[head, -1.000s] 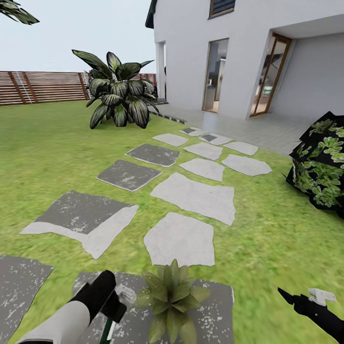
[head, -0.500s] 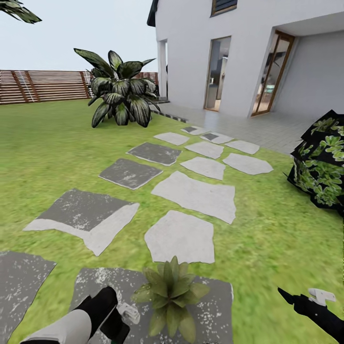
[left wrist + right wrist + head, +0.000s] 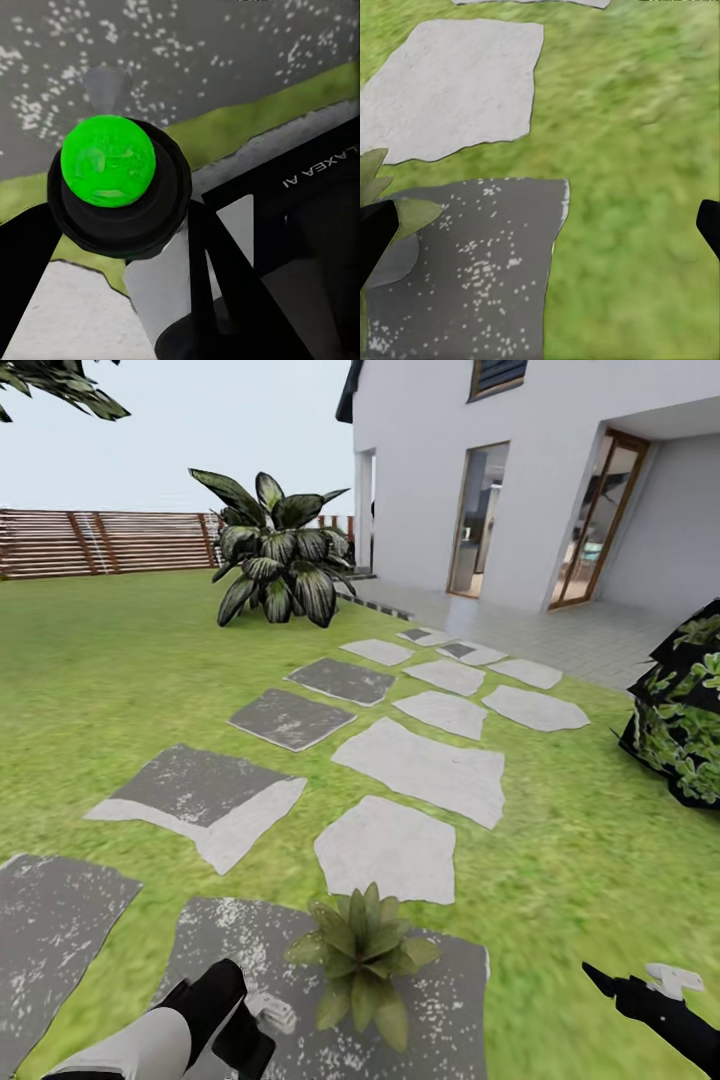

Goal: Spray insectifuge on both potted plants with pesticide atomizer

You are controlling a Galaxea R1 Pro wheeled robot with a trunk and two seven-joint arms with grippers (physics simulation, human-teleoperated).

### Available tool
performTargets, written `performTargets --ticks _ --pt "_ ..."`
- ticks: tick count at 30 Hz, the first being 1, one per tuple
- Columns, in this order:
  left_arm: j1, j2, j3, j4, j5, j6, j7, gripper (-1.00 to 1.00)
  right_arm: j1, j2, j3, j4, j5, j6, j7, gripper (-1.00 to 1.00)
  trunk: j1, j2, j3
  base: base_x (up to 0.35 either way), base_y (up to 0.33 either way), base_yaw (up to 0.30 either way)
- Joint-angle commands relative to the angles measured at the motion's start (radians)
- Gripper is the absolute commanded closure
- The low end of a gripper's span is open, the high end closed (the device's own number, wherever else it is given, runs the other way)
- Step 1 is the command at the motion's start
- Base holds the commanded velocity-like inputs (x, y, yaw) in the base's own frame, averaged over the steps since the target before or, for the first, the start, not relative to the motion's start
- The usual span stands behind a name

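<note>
A small potted plant (image 3: 362, 950), a rosette of broad light-green leaves, stands on a dark speckled slab (image 3: 250, 940) close in front of me. Its leaf tips (image 3: 416, 212) show in the right wrist view. To the plant's left, my left gripper (image 3: 250, 1028) is shut on the pesticide atomizer (image 3: 270, 1010), whose whitish trigger head pokes toward the plant. In the left wrist view the bottle's end (image 3: 109, 160) is a green dome in a black ring. My right gripper (image 3: 640, 992) hangs open over the lawn, right of the plant. The second, spiky plant is out of view.
Grey stepping slabs (image 3: 420, 770) lead across the lawn to the white house (image 3: 520, 480). A big variegated shrub (image 3: 275, 555) stands at the back before the brown slatted fence (image 3: 100, 540). A dark leafy bush (image 3: 685, 725) sits at the right edge.
My left gripper has dropped lower with the atomizer. The head camera has panned left, so the whole scene has slid rightward. The right arm has not moved.
</note>
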Motion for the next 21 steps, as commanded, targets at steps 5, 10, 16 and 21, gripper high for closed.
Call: performTargets --ticks 5,10,16,21 --pt "0.0 0.0 -0.002 -0.002 0.0 0.003 -0.008 1.0 -0.001 0.0 -0.006 -0.001 0.005 0.005 0.007 -1.0 0.0 0.0 -0.001 0.0 -0.244 0.156" --pt "0.0 0.0 -0.002 -0.002 0.001 0.003 -0.008 1.0 -0.001 0.001 -0.006 -0.001 0.005 0.005 0.006 -1.0 0.0 0.0 -0.001 -0.022 -0.306 0.006" --pt "0.0 0.0 -0.002 -0.002 0.001 0.003 -0.008 1.0 -0.001 0.002 -0.006 -0.001 0.005 0.005 0.006 -1.0 0.0 0.0 -0.001 -0.089 -0.158 0.062" --pt "0.0 0.0 -0.001 -0.002 0.001 0.003 -0.008 1.0 -0.001 0.002 -0.006 -0.001 0.005 0.005 0.006 -1.0 0.0 0.0 -0.001 -0.014 -0.017 0.247"
